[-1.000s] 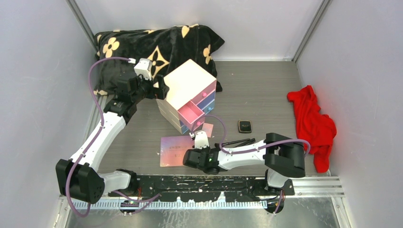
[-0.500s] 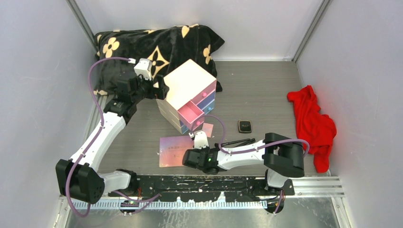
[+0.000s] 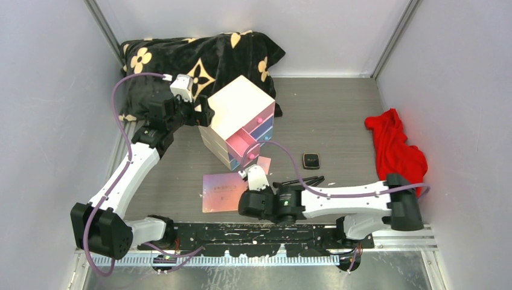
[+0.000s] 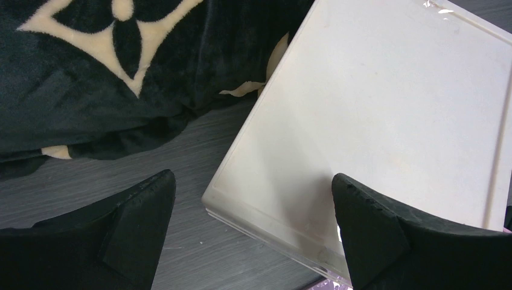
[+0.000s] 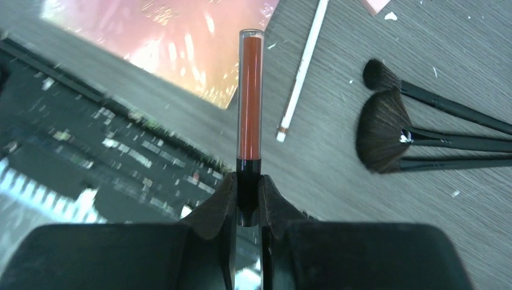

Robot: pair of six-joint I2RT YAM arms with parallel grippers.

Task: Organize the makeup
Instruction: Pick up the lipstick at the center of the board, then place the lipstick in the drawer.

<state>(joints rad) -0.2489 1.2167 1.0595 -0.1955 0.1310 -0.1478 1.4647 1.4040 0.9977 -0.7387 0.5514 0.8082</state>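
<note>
Table [image 3: 338,115] carries a black flower-print blanket [image 3: 199,54] at the back left, the cream drawer box [image 3: 238,112] in front of it and a red cloth [image 3: 395,151] far right. The box's pink drawer [image 3: 241,144] is pulled open toward me.

My left end effector [image 4: 250,178] has its fingers wide apart across the box's back corner, holding nothing. It looks like a brace, but I can't tell if it touches.

The iridescent palette [image 3: 220,192] lies flat near the arm bases, the black compact [image 3: 311,160] is well to its right, and the brushes [image 5: 386,130] and a thin white stick [image 5: 302,72] lie loose between them.

My right end effector [image 5: 247,181] is clamped on the black cap end of an orange lip tube [image 5: 250,96], lifted clear of the table, beside the palette.

Step as I read it: tube picked, going to the drawer. Next I'd raise it further, swing over the open pink drawer and let go inside, keeping the wrist off the drawer front.
</note>
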